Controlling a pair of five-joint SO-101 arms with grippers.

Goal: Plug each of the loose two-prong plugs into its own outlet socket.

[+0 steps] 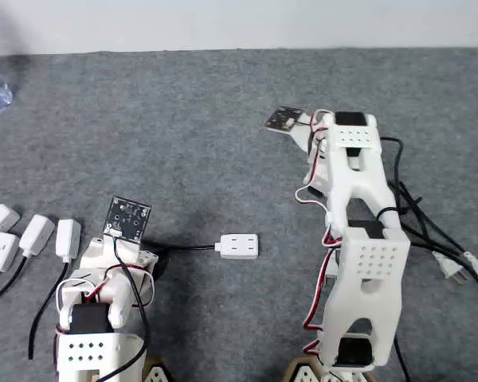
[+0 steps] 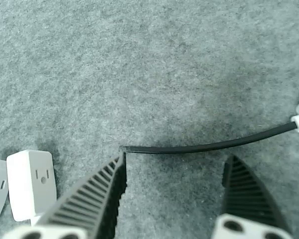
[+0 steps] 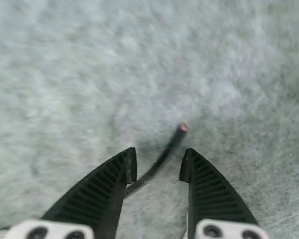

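Grey carpet-like cloth covers the desk [image 1: 183, 119]. On it the left jaws stand wide open. A black cable [image 2: 209, 146] lies across just past their tips, its cut end by one tip and its far end at a white outlet socket [image 1: 239, 246]. White outlet blocks [image 2: 31, 184] lie beside these jaws. The right jaws are open too, with a second black cable [image 3: 162, 157] running between them, its bare end just beyond the tips. Two loose two-prong plugs [image 1: 454, 269] lie well apart from the right jaws.
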